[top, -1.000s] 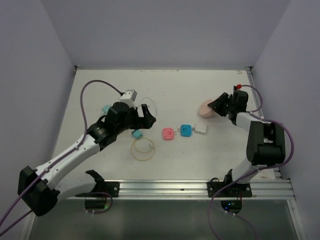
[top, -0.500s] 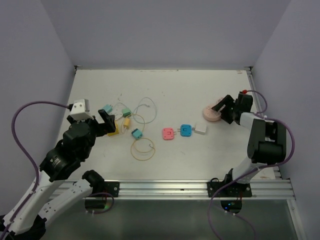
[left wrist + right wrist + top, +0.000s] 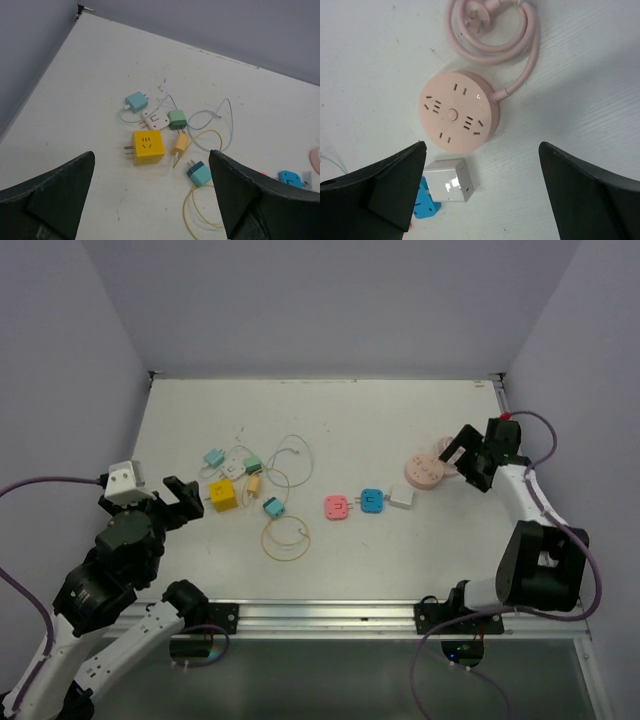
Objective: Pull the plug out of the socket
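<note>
Right of centre on the surface (image 3: 350,420) lies one round pink socket (image 3: 460,111), face up, its one cord (image 3: 490,30) coiled beyond it. One white plug (image 3: 449,180) lies just beside it, then one blue plug (image 3: 372,500) and one pink plug (image 3: 336,507). Six more plugs (image 3: 147,147) and two cables (image 3: 220,112) cluster at left. The left gripper (image 3: 151,170) and right gripper (image 3: 482,165) both gape wide, holding nothing.

Lab test cell: white table (image 3: 380,430), plain walls (image 3: 330,310)

From above and behind the bases, we are overlooking the whole table (image 3: 350,410). Our left wrist camera is viewing the yellow cube plug (image 3: 148,147) obliquely from afar. Our right wrist camera is looking closely down on the pink socket (image 3: 458,119). The top view is showing both.
</note>
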